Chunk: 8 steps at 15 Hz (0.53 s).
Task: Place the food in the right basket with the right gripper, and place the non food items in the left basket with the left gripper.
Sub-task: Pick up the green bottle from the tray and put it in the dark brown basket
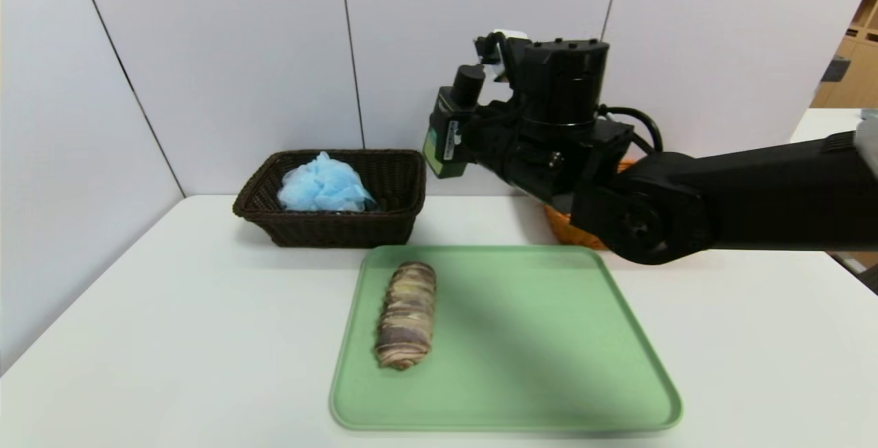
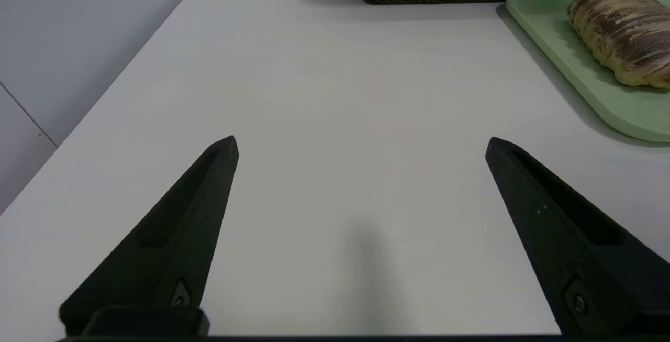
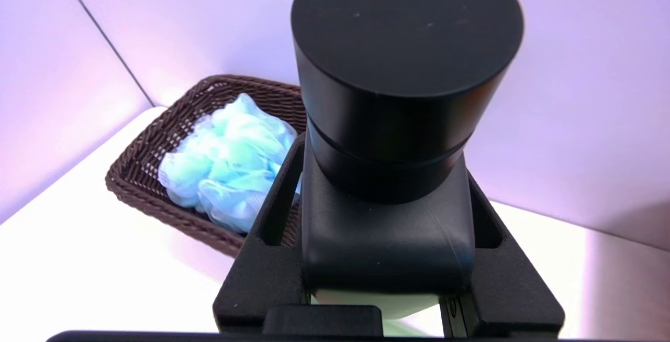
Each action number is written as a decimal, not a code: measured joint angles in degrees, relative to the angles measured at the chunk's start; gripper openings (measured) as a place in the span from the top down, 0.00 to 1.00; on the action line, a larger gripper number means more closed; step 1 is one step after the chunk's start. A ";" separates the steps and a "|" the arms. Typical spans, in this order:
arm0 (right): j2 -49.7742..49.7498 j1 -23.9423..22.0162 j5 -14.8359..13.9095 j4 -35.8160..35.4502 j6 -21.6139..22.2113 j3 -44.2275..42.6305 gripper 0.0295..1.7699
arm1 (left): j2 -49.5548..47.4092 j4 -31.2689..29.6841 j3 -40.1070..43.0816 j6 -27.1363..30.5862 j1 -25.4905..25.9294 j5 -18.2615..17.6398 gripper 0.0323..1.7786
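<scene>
- Clamped by the right gripper (image 1: 475, 136) on a bottle (image 1: 449, 136), jaws part-closed on its black body, high over the table (image 1: 171, 331) between the two baskets.
- Judging by the hard plastic: stiff, light, smooth enough to slip. Grip across the body below the pump head looks sound.
- Belongs with the non-food in the dark basket (image 1: 329, 228), beside the pouf (image 1: 322, 184) already inside.
- Parked low at the table's near left: left gripper (image 2: 361, 143), jaws wide apart, empty.
- Lying lengthwise on the left part of the green tray (image 1: 549, 366): the roll (image 1: 406, 314), untouched, well apart from both grippers.
- Likely soft, light and easily crushed or torn along its ridges. Best taken across the middle of its width, with gentle closing, jaws square to the long axis.
- Bound for the orange basket (image 1: 569, 232), mostly hidden behind the right arm, just beyond the tray's far right corner.
</scene>
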 joint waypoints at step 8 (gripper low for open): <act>13.29 3.04 -0.04 -0.72 -0.02 -14.49 0.66 | 0.00 0.00 0.00 0.00 0.00 0.02 0.05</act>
